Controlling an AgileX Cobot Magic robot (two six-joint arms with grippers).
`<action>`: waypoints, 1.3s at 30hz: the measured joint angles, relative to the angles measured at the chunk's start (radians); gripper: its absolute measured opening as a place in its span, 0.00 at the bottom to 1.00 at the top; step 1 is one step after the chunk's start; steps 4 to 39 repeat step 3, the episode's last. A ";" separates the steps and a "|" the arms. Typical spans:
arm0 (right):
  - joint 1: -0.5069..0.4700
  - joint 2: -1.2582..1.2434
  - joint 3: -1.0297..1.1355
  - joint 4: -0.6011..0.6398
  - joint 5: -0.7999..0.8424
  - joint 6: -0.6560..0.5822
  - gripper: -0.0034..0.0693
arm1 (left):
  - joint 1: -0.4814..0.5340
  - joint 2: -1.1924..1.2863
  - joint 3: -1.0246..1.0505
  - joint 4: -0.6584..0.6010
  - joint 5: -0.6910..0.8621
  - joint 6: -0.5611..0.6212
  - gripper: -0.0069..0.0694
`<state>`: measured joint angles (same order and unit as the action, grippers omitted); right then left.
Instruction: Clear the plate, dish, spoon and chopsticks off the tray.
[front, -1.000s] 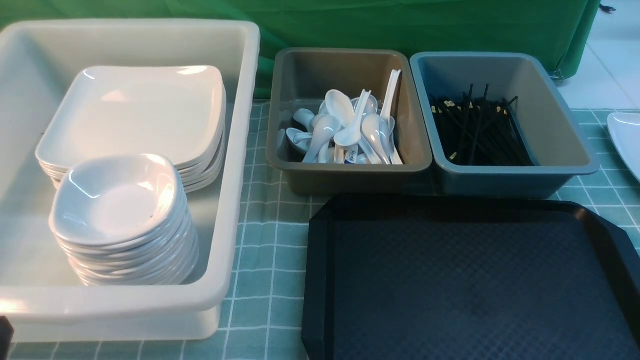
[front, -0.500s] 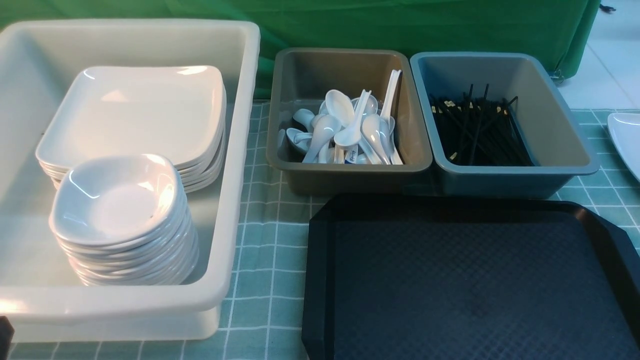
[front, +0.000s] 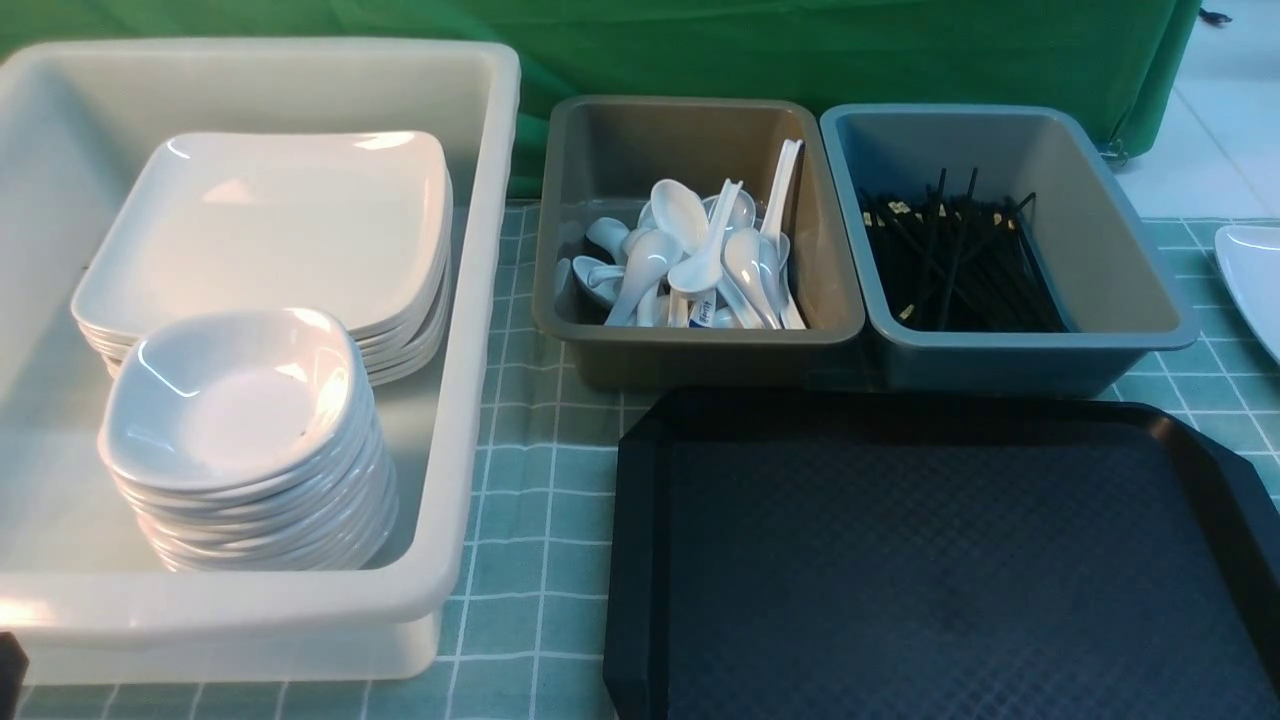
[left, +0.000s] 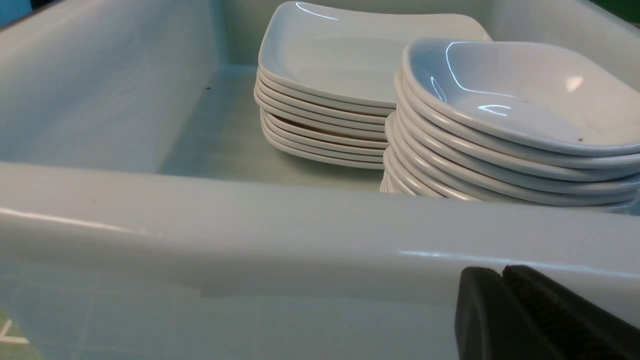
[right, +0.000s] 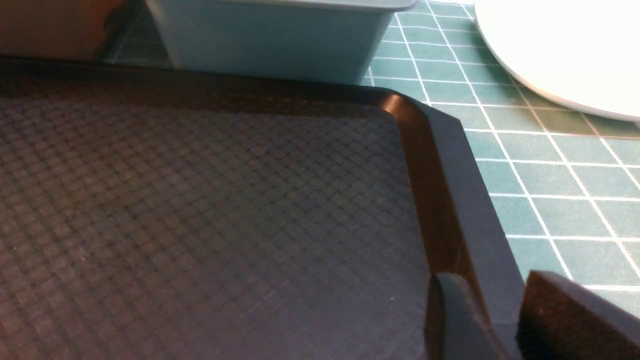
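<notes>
The black tray (front: 640, 560) lies at the front right with nothing on its textured floor. A stack of square white plates (front: 270, 225) and a stack of small white dishes (front: 230, 400) stand inside the white tub (front: 470, 400). White spoons (front: 690, 260) fill the brown bin, and black chopsticks (front: 950, 260) lie in the grey-blue bin. My left gripper (left: 502, 272) is shut and empty, just outside the tub's near wall (left: 250, 235). My right gripper (right: 492, 287) hovers over the tray's right rim (right: 450, 165), its jaws apart with nothing held.
The brown bin (front: 700, 350) and the grey-blue bin (front: 1000, 360) stand side by side right behind the tray. The edge of another white plate (front: 1250, 280) lies on the checked cloth at the far right. A green curtain closes the back.
</notes>
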<state>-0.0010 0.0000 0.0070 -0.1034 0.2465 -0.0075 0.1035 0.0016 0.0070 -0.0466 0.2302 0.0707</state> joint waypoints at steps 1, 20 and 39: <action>0.000 0.000 0.000 0.000 0.000 0.000 0.38 | 0.000 0.000 0.000 0.001 0.000 0.000 0.11; 0.000 0.000 0.000 0.000 0.000 0.000 0.38 | 0.000 0.000 0.000 0.001 0.000 0.000 0.11; 0.000 0.000 0.000 0.000 0.000 0.000 0.38 | 0.000 0.000 0.000 0.001 0.000 0.000 0.11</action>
